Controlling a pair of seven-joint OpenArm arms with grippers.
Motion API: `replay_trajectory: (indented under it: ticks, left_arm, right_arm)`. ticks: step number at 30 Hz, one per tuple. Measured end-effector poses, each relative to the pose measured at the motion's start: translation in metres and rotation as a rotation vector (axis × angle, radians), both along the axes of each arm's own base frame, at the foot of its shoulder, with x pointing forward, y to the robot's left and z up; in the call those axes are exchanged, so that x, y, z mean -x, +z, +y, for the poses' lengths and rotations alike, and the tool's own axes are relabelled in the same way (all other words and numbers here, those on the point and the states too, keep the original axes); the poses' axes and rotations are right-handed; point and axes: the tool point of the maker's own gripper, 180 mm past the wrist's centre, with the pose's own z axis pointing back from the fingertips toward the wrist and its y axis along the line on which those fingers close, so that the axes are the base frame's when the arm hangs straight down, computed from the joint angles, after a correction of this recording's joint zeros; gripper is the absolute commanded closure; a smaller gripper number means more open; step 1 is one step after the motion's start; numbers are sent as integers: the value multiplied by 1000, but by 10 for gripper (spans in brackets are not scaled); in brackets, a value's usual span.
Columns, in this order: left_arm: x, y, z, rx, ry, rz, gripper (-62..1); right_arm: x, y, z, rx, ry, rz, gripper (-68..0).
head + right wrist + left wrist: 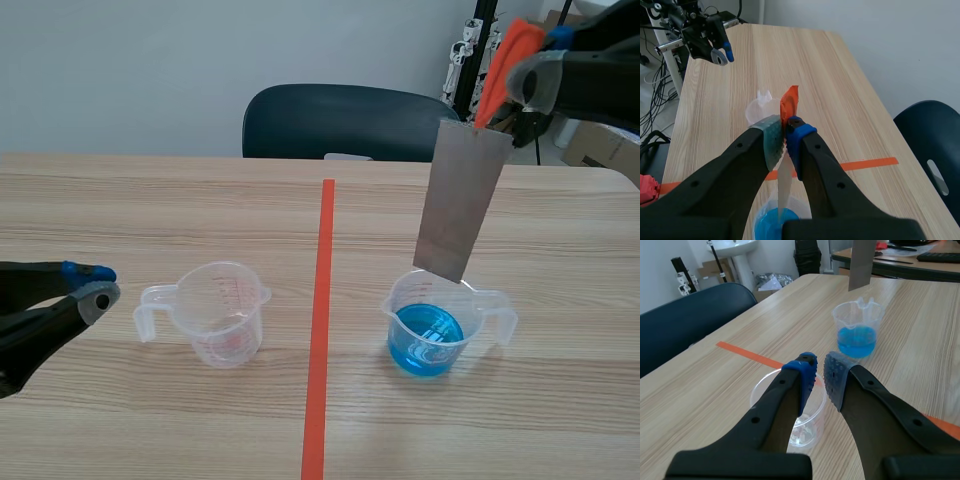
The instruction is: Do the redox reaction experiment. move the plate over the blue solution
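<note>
Above wooden table [150,200], dull grey plate [462,200], seemingly orange-tipped

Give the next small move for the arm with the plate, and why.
Probably lower the right gripper a little, straight down. It is shut on the top of the plate, which hangs over the cup of blue liquid with its lower edge above the rim, so the plate looks lined up but not yet dipped.
</note>
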Motion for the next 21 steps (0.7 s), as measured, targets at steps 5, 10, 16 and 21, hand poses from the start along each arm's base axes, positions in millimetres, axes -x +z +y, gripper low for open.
replay_trajectory:
  ticks: [5,10,16,21]
  left_arm:
    - [-9,-4,-9,-40,-20,-2,-85]
    - [-16,-9,-22,-75,-55,2,-84]
    - [-25,-5,-36,-91,-90,-22,-84]
    - [-34,-3,-49,-96,-102,-38,-72]
  right_arm:
    - [-4,4,-12,-4,-31,-10,-2]
    - [-7,1,-19,7,-43,3,-2]
    - [-11,0,-26,7,-57,12,-2]
    - [-10,-1,-26,3,-55,16,-2]
